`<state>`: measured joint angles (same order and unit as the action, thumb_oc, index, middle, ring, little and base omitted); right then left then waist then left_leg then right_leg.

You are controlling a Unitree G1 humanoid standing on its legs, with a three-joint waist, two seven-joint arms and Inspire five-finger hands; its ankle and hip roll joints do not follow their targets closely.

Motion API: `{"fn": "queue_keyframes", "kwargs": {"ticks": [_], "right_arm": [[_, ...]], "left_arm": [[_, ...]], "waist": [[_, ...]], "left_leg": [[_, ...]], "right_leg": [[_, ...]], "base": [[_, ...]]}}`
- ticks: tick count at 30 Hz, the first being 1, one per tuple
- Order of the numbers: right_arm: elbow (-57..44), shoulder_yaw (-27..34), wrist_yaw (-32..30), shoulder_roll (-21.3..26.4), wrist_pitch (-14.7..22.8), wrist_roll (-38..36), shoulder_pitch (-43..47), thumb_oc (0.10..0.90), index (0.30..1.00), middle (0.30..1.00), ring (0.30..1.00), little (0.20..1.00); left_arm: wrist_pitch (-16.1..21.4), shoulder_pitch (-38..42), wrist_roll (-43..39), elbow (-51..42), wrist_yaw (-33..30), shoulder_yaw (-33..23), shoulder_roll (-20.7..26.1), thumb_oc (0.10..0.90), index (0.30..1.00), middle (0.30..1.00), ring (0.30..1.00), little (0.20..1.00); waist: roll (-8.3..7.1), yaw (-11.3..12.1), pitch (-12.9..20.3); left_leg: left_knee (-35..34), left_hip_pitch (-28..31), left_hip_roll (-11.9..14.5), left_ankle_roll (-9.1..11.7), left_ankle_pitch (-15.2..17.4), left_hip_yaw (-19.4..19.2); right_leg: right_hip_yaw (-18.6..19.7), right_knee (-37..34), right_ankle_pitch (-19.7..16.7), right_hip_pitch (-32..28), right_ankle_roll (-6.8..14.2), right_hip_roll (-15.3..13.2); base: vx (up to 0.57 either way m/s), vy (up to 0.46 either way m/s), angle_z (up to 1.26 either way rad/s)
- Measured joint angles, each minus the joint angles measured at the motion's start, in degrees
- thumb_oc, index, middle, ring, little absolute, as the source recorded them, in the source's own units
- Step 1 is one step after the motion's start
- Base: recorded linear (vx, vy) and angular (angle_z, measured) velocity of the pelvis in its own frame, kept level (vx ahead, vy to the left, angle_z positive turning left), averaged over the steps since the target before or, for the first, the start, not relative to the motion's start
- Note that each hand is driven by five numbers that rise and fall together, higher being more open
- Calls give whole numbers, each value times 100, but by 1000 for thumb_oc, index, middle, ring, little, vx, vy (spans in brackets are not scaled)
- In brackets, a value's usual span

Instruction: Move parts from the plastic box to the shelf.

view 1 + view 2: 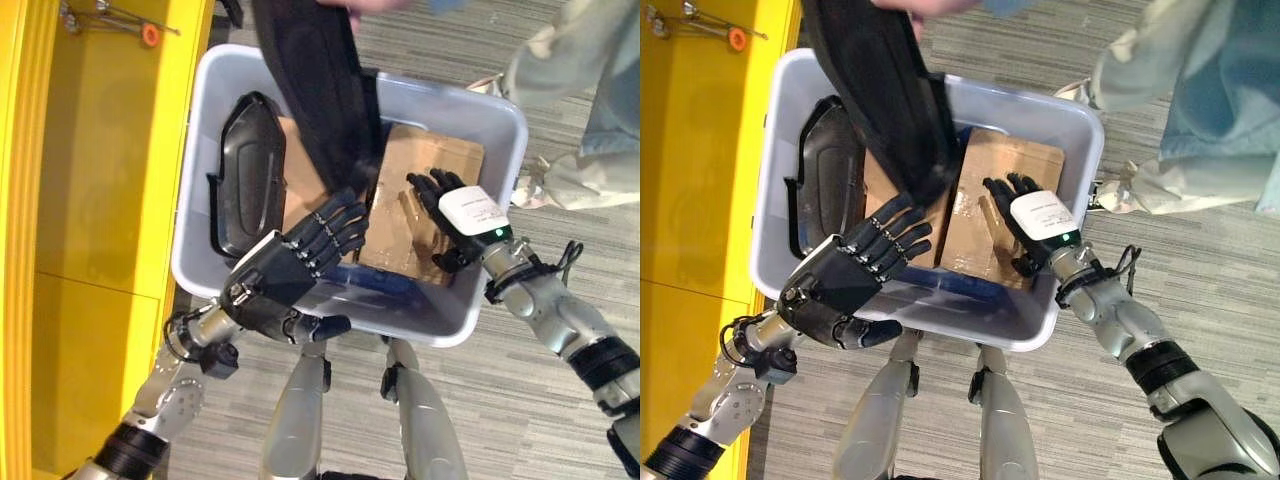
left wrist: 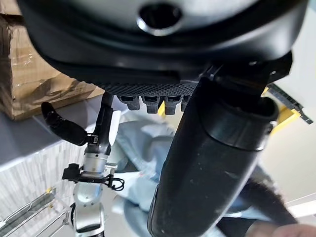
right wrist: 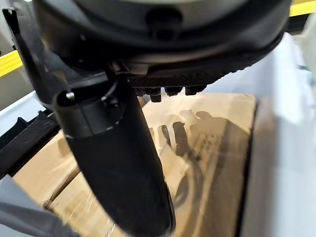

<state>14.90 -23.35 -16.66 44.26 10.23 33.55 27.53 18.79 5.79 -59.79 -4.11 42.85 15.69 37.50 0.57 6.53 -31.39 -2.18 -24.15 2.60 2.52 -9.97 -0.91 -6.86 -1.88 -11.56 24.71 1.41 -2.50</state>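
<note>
One grey plastic box (image 1: 490, 290) is sitting on the floor just right of the yellow shelf (image 1: 100, 200). Two black parts are showing: one curved part (image 1: 250, 170) is lying along the box's left side, and one long part (image 1: 320, 90) is hanging over the middle, held at its far end by a person's hand (image 1: 940, 8). Two cardboard boxes (image 1: 430, 190) are lying inside. The left hand (image 1: 300, 255) is hovering with fingers straight at the long part's lower end. The right hand (image 1: 455, 215) is spreading relaxed fingers over the right cardboard box.
</note>
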Motion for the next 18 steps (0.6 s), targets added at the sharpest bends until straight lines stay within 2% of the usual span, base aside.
{"fn": "queue_keyframes", "kwargs": {"ticks": [4,7,12,18], "right_arm": [[-827,537,-159,-363,232,-471,-592,900,1000,1000,1000,1000],[-1239,671,-242,-524,459,-565,-775,900,1000,1000,1000,1000],[-1725,729,-25,-514,733,-547,-984,900,1000,1000,1000,1000],[-1728,733,6,-385,738,-552,-1057,900,1000,1000,1000,1000]], "left_arm": [[13,-105,181,0,-156,-12,-204,900,1000,1000,1000,1000],[129,-112,201,-13,-230,-16,-288,900,1000,1000,1000,1000],[166,-353,177,-101,-225,-26,-281,900,1000,1000,1000,1000],[168,-533,158,-110,-223,-30,-276,900,1000,1000,1000,1000]], "waist": [[-6,-223,-2],[-3,-472,-1],[8,-470,2],[14,-439,3]], "left_leg": [[-12,251,-1,-41,33,-190],[-23,510,6,-39,57,-209],[-115,927,20,-32,76,-339],[-129,1135,16,-23,112,-335]], "right_leg": [[187,40,2,-146,5,-3],[207,20,55,-400,71,2],[315,-48,57,-745,72,22],[308,-151,43,-1005,56,18]], "base": [[12,96,-18],[26,75,-6],[22,79,-10],[31,43,1]]}}
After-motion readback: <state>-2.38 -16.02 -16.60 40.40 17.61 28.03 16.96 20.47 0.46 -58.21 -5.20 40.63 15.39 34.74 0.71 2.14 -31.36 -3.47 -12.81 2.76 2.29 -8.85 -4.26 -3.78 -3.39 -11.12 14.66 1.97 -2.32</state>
